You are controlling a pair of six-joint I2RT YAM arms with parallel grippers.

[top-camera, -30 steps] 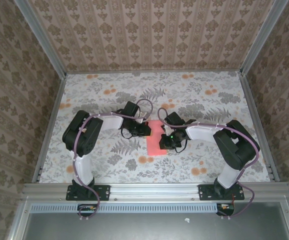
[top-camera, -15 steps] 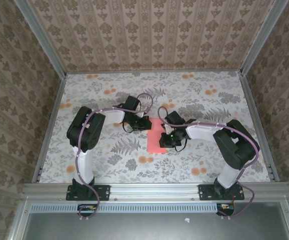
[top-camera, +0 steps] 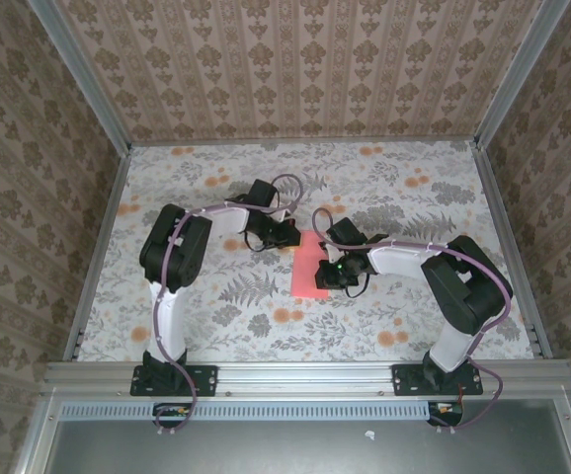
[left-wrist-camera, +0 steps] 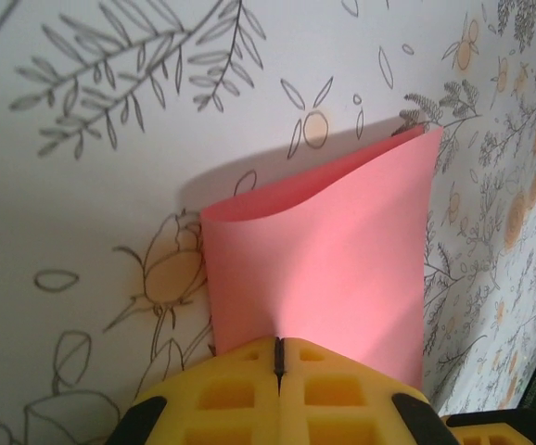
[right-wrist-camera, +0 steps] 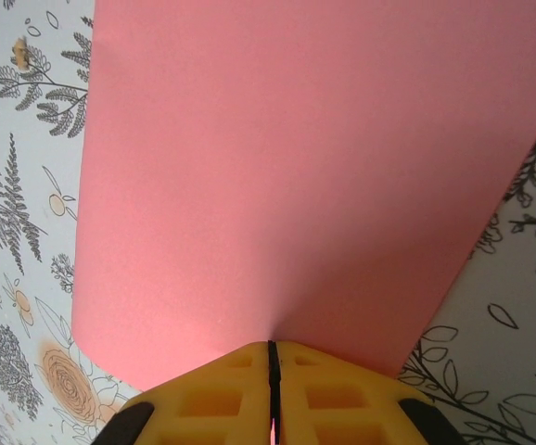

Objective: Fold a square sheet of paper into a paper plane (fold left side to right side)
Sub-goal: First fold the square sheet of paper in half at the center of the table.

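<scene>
- Fern-and-orange-flower print covers the tabletop in the top view, and patterned brown wall panels close it in.
- Near the table's middle, between the two arms, lies the salmon-pink square sheet of thin paper. The black left gripper covers its far-left corner and the black right gripper covers its right edge. From above, neither the sheet's full outline nor either pair of jaws can be made out.
- In the left wrist view, the yellow fingertips of the left gripper are pressed together with only a thin dark seam between them. The sheet's near edge vanishes into that seam, so this gripper is clamped on the paper. The paper bows up off the table, its far edge curling over a shadow, and the fingers hide its near corners.
- In the right wrist view, the right gripper's yellow fingers likewise meet at a hairline seam, pinching the sheet's edge. The paper spreads away and its far end runs out of frame. Whether it is one layer or two cannot be told.
</scene>
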